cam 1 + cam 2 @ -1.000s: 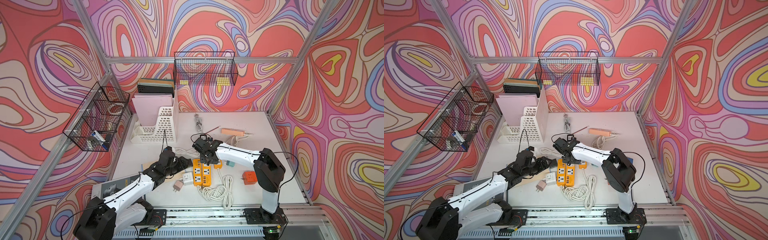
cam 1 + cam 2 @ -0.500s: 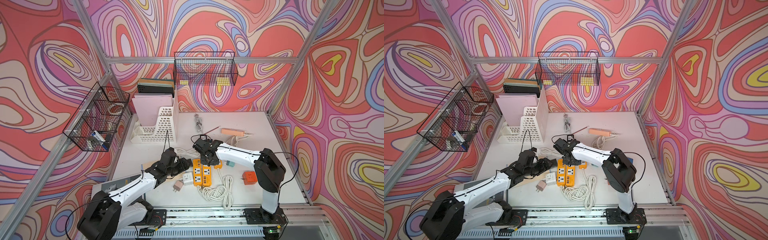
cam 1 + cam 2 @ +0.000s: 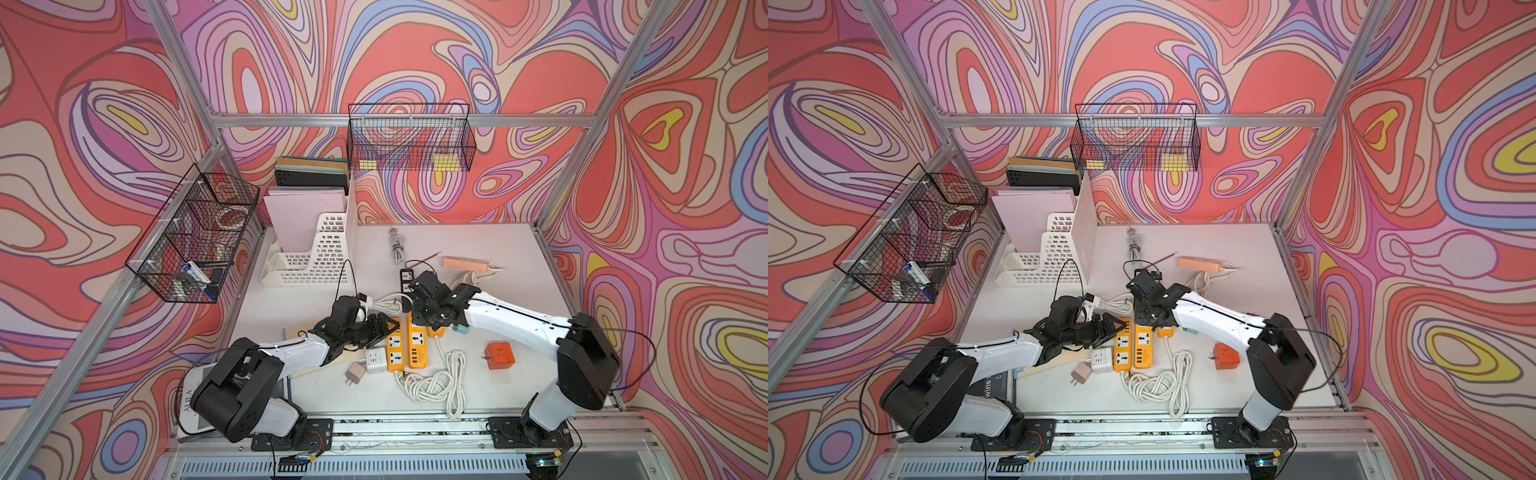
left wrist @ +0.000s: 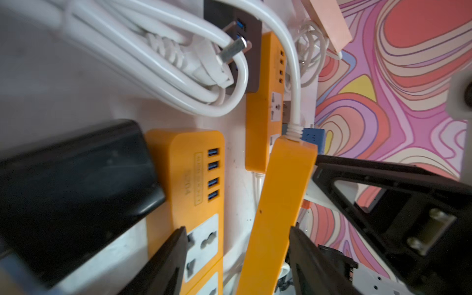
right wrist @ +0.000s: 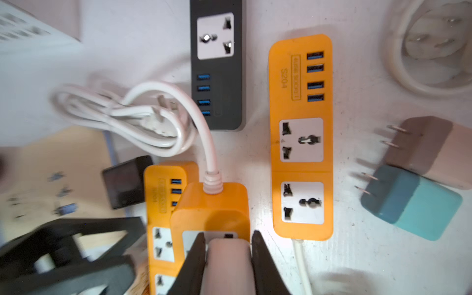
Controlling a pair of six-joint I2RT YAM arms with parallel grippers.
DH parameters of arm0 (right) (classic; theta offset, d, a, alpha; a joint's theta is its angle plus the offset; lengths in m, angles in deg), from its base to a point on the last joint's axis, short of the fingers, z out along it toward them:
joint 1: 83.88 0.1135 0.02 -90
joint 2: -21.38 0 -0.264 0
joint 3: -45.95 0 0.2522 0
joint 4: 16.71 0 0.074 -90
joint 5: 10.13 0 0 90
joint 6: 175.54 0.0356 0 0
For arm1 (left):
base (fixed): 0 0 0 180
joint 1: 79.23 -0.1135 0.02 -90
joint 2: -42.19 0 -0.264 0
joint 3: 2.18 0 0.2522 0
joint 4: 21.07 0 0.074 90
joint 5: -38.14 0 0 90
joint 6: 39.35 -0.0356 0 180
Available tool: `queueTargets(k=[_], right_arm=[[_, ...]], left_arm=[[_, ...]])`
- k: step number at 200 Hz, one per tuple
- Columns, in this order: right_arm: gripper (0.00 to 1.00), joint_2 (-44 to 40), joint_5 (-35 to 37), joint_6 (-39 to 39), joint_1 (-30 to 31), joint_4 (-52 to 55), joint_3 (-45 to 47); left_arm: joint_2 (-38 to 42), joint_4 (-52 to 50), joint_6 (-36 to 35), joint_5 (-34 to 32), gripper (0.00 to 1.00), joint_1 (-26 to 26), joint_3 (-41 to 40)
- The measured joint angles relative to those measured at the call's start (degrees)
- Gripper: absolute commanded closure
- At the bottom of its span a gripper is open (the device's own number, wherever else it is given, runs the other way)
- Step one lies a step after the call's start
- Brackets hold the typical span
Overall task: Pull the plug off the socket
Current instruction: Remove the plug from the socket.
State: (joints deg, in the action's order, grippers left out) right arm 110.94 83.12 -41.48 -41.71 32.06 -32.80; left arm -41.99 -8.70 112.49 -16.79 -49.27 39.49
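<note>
Presently, orange power strips: three, close together on the worktop (image 3: 478,241): a raised strip (image 5: 212,204) overlapping a second strip (image 5: 163,201), and a third strip (image 5: 301,138) lying flat.
Other power strips: two, a black strip (image 5: 217,63) and a pink strip (image 3: 461,262).
Loose adapters, right wrist view: three, a teal adapter (image 5: 411,201), a taupe adapter (image 5: 429,148) and a black adapter (image 5: 125,181).
Wire baskets: two, a rear basket (image 3: 409,141) and a side basket (image 3: 191,237).
Plug (image 5: 229,265): one; pale pink, smooth, rounded body; seated in the white socket (image 5: 190,237) of the raised strip; hidden under the arm in both top views.
Right gripper (image 5: 228,234): clamped tight on the plug, one finger on each side.
Left gripper (image 4: 237,229): jaws apart, straddling the raised strip's edge; one finger at its side, the other clear.
</note>
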Motion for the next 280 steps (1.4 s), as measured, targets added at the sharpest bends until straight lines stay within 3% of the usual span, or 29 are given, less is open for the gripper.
queueTargets(k=[32,65,88,136,166,191,247,280], right_arm=[[0.94,-6.2,-8.1,-1.2,-7.5,-7.6,7.1],[0.94,-6.2,-12.2,-1.7,-7.8,-10.5,8.0],[0.94,-6.2,-13.9,-1.7,-7.8,-12.2,8.0],[0.95,-5.4,-15.2,-1.9,-7.8,-12.9,8.1],[0.95,-4.1,-15.5,-1.7,-7.9,-13.7,8.1],[0.96,-3.5,-15.4,-1.5,-7.8,-13.6,8.3],[0.95,-2.6,-6.4,1.5,-3.5,-9.0,6.1],[0.95,-2.8,-4.0,1.7,-3.8,-5.2,3.8]], left_arm=[[-5.5,14.7,4.9,5.8,0.31,0.7,-0.4],[-9.7,26.6,9.0,8.4,0.32,2.6,-0.4],[-11.6,28.4,9.8,8.7,0.36,3.8,-0.4],[-12.0,20.7,6.2,8.1,0.54,6.2,3.8],[-11.9,14.9,3.0,7.5,0.74,6.9,6.0],[-11.8,11.0,1.5,6.4,0.84,7.1,7.0],[-10.8,-1.6,-2.7,6.7,0.9,6.8,11.0],[-10.9,-8.0,-6.6,6.7,0.91,7.0,14.9]])
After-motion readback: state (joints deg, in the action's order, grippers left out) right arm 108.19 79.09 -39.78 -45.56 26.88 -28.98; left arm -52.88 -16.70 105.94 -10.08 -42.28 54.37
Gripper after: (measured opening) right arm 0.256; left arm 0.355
